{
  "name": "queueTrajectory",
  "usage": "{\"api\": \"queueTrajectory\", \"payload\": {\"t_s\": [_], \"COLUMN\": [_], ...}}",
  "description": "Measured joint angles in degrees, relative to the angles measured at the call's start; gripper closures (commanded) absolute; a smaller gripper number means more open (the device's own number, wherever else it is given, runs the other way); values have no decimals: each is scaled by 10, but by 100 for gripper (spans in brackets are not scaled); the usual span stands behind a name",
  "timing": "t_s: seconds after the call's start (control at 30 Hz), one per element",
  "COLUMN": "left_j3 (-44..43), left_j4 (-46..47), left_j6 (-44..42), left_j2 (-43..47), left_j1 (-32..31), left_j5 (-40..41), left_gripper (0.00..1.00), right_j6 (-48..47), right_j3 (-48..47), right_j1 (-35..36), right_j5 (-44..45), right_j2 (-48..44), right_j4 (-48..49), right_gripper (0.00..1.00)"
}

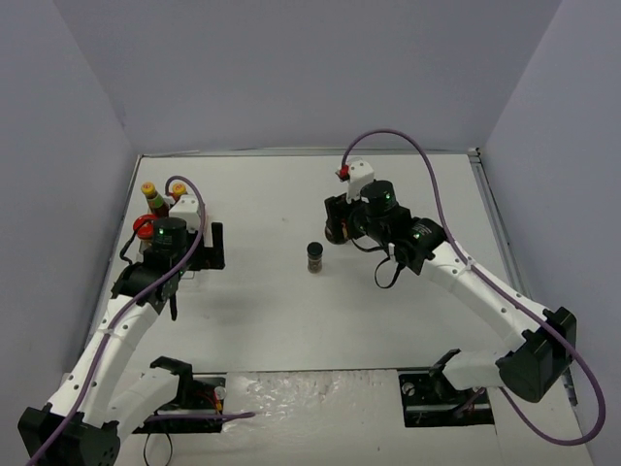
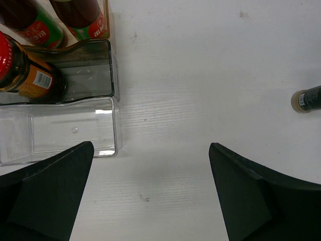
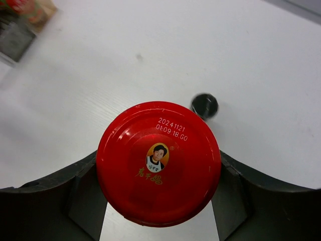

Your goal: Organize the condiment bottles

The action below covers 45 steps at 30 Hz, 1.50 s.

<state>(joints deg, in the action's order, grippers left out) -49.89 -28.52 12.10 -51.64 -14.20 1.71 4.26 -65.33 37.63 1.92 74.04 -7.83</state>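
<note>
The left claw (image 2: pixel 151 150) hangs spread and empty over the worktop (image 2: pixel 200 60), just in front of the rack (image 2: pixel 113 75), I think to be ready for the next bottle. A small spice jar (image 1: pixel 315 257) stands upright and alone in the middle, between the two arms, not yet sorted. Just beyond it the right claw (image 3: pixel 158 159) is pinching a red-lidded jar (image 3: pixel 155 135), one finger at each side, so the jar is upright for carrying. Farthest, at the left, the rack already holds another red-lidded jar (image 2: pixel 22 70) on its middle step and two tall sauce bottles (image 2: pixel 35 25) behind; the low front compartment is free, probably meant for small jars
</note>
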Motion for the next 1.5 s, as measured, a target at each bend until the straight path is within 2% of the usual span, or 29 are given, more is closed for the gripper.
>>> {"api": "queueTrajectory", "payload": {"t_s": [0.3,0.63,0.8,0.87,0.97,1.0,1.03,1.27,1.33,1.4,1.5], "left_j3": [0,0,0,0,0,0,0,0,0,0,0], "left_j4": [-11,-17,-17,-17,-16,-16,-16,-10,-9,-5,1], "left_j6": [4,6,6,6,6,6,6,6,5,5,5], "left_j2": [12,20,20,20,19,19,19,7,6,8,8], "left_j1": [1,5,5,5,5,5,5,5,5,5,5], "left_j5": [66,99,99,99,90,85,80,36,27,20,-2], "left_gripper": [3,3,3,3,3,3,3,3,3,3,3], "right_j6": [-22,-54,-70,-73,-74,-74,-74,-75,-75,-77,-77], "right_j3": [-161,-201,-203,-201,-189,-184,-180,-177,-179,-184,-186], "right_j1": [73,78,82,82,83,84,86,88,91,93,94], "right_j5": [-61,-128,-140,-143,-145,-145,-146,-143,-141,-141,-142], "right_j2": [137,357,405,408,410,410,410,410,410,409,401], "right_j4": [17,82,130,149,172,178,184,191,191,192,191], "right_gripper": [100,100,98,89,69,66,54,28,13,3,0]}}
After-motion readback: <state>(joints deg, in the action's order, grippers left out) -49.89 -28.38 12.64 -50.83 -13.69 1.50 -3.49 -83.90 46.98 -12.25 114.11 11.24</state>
